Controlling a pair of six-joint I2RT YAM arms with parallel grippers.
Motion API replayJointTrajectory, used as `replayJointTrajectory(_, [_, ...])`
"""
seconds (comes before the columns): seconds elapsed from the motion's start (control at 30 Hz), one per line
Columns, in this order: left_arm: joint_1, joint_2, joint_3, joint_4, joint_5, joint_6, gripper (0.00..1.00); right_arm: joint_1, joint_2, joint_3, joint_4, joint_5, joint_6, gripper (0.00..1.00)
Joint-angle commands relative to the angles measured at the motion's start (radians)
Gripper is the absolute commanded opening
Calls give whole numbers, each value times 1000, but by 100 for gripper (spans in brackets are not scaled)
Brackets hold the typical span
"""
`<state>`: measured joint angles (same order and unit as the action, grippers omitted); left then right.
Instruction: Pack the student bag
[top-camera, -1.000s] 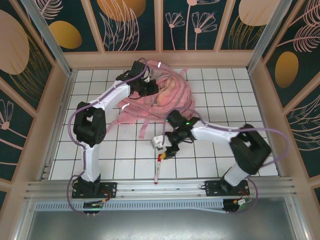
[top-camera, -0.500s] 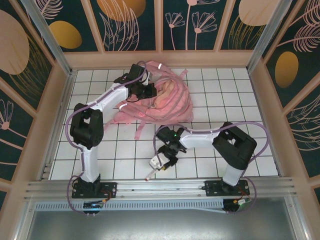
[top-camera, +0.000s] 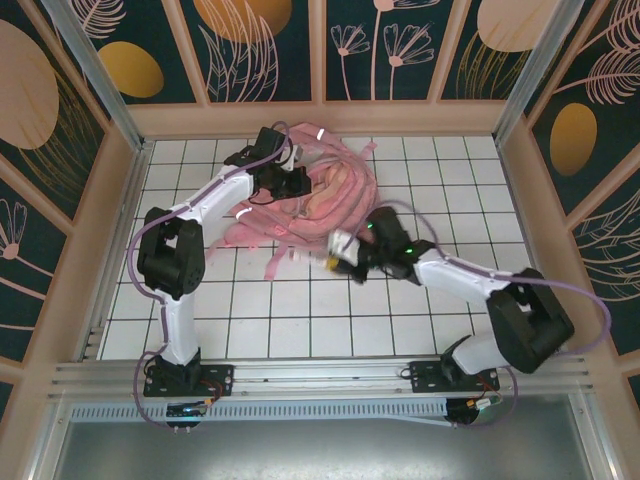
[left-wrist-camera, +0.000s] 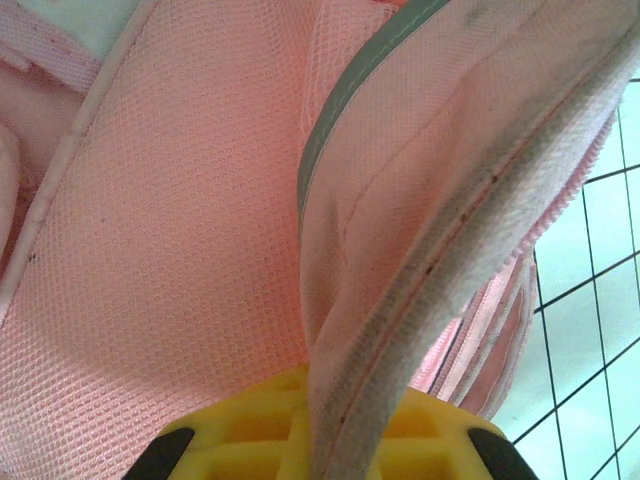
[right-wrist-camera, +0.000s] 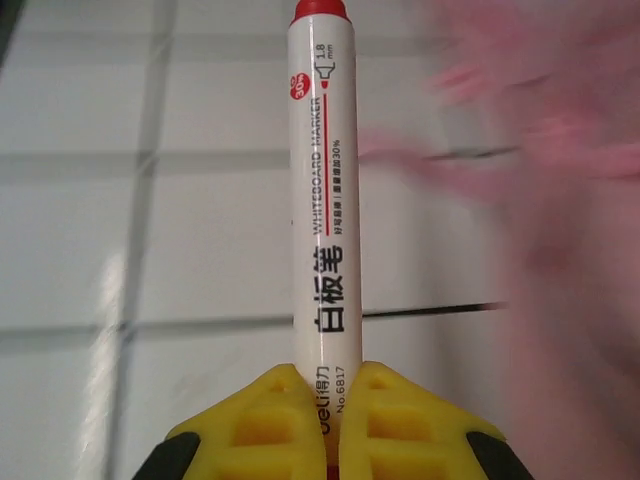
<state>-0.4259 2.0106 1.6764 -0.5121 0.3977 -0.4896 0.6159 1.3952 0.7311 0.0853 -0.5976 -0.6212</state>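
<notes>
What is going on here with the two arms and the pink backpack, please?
The left gripper is shut on a fabric edge of the student bag, which lies toward the far side of the table. The right gripper is shut on a whiteboard marker with a red cap, and hangs beside the bag's near edge. The marker is not yet in the bag.

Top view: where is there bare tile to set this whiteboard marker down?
Bare: the near white tiles along the metal front rail, and the far-right tiles between the large light-pink fabric backpack and the right wall. Crowded: centre-back, around its trailing straps, the left gripper and the right gripper.
</notes>
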Motion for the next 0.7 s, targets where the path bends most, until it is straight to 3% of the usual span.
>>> replayJointTrajectory(0.0, [6, -54, 42, -57, 55, -12, 0, -110, 7, -44, 454, 87, 742, 0])
replayJointTrajectory(0.13, [6, -55, 82, -51, 80, -69, 0, -138, 120, 73, 392, 107, 1167, 0])
replayJointTrajectory(0.23, [6, -72, 79, -9, 109, -136, 0, -125, 212, 171, 351, 128, 1573, 0])
replayJointTrajectory(0.37, [6, -111, 16, 85, 134, -207, 0, -83, 269, 82, 696, 213, 2003, 0])
replayJointTrajectory(0.67, [-25, -110, -12, 70, 163, -162, 0, -84, 459, 267, 635, 330, 2211, 0])
